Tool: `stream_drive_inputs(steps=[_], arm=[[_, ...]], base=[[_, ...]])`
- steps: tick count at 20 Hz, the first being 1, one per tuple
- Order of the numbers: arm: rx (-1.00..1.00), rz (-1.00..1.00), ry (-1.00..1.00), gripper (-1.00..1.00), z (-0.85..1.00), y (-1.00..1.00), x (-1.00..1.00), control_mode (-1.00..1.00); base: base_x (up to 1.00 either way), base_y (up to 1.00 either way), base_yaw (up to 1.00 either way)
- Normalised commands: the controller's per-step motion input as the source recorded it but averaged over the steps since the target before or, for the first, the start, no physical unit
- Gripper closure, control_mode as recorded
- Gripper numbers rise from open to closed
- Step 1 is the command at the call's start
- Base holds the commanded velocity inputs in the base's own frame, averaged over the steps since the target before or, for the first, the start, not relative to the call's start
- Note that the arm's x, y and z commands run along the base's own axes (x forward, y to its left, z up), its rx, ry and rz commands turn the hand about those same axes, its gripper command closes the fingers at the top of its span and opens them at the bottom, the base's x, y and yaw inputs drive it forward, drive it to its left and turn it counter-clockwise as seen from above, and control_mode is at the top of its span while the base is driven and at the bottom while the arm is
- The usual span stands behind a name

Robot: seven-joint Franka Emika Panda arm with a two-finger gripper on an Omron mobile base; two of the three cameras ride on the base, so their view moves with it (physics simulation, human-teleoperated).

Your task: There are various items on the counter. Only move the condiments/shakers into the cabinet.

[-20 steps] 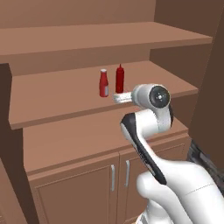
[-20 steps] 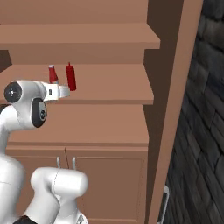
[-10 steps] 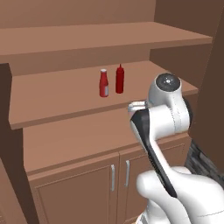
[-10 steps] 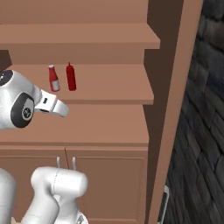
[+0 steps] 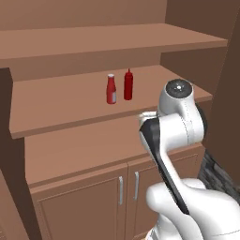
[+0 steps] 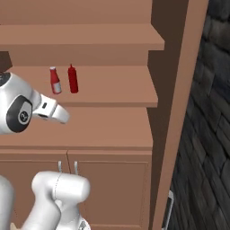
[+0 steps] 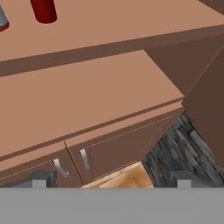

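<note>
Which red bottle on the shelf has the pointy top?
The plain dark red bottle, on the right of the pair in both base views. Its top tapers to a nozzle, while the labelled bottle beside it has a pale flat cap.

Arm (image 5: 176,126) withdrawn from shelf, swung right, lower.

A dark grey stone-block wall (image 6: 211,112) runs down the right side of the room, beside a tall brown wooden side panel (image 6: 179,112). At the foot of the wall, a patch of light wooden floor (image 7: 120,177) meets dark stone paving (image 7: 179,151). The lighting is soft and even, leaving shadow under the wooden ledges.
</note>
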Motion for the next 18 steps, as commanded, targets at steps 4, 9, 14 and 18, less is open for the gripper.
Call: stream_drive_inputs(steps=[4,9,14,18], arm=[[0.0,0.0,-0.02,-1.0,0.0,0.0,0.0,-1.0],[0.0,0.0,0.0,-1.0,-0.13,0.0,-0.52,-1.0],[0.0,0.0,0.0,-1.0,0.0,0.0,0.0,1.0],[0.0,0.0,0.0,-1.0,0.0,0.0,0.0,1.0]], base=[[0.0,0.0,0.0],[0.0,0.0,0.0],[-1.0,-0.13,0.0],[-1.0,-0.13,0.0]])
